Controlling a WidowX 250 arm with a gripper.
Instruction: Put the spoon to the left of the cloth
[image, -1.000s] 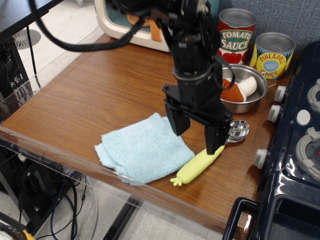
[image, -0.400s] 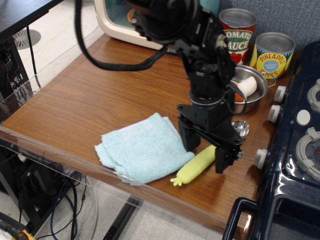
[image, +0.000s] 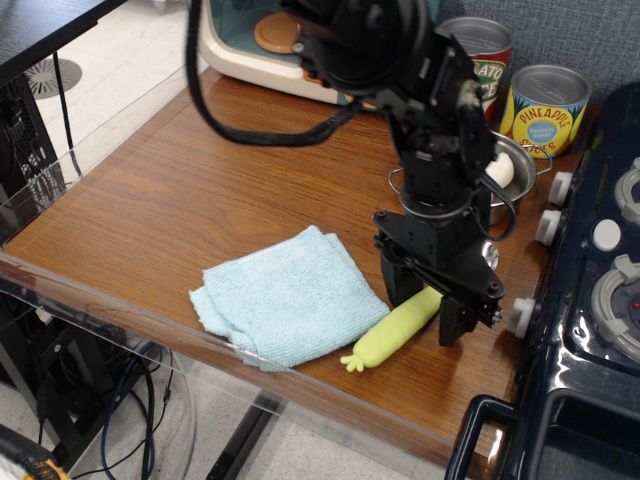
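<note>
The spoon (image: 398, 327) lies on the table (image: 180, 190) just to the right of the cloth (image: 285, 298), its yellow-green handle angled toward the front edge with the nubbed end nearest that edge, and its metal bowl mostly hidden behind the gripper (image: 428, 314). The jaws stand apart, one on each side of the upper part of the handle, low over the table and not visibly clamped on it. The step in hand looks like the grasp: closing squarely across the thick handle, near its middle rather than at the slippery bowl, should give the surest hold, and the soft handle will likely give a little, so a firm squeeze seems wise. The spoon should then be lifted clear of the cloth's rumpled right edge before being carried across, or it may drag the fabric. To the left of the cloth there is plenty of bare wood, but the front edge of the table runs close to the cloth's lower corner, so the landing spot is better chosen toward the back. Behind the arm stand a steel bowl (image: 515, 165) and two cans (image: 547, 105), near enough to call for care when lifting.
</note>
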